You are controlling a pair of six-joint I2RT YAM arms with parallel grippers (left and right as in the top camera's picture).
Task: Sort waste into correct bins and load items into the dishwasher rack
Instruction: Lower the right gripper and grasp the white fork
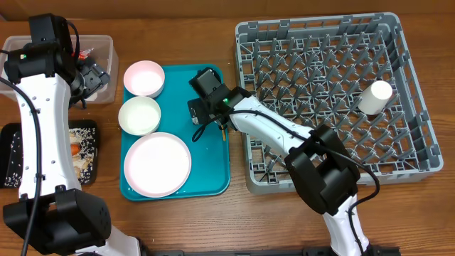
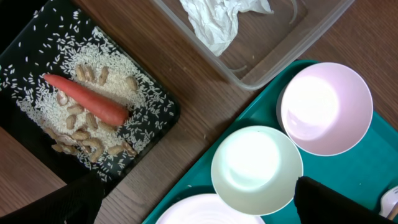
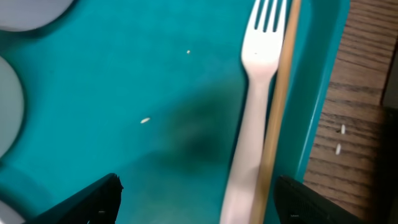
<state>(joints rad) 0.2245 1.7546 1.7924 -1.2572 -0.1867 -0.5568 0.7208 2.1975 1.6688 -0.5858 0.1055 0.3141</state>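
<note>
The right gripper hangs released over the white fork and thin wooden stick, which lie touching beside the teal tray rim. Closing here may pinch both together, or possibly jam against the rim. The left gripper is released too, and the dishwasher rack stands beyond.

No txt, labels, brands, nos. or signs I can read in any of my views; overhead & both wrist cams show nothing legible.
</note>
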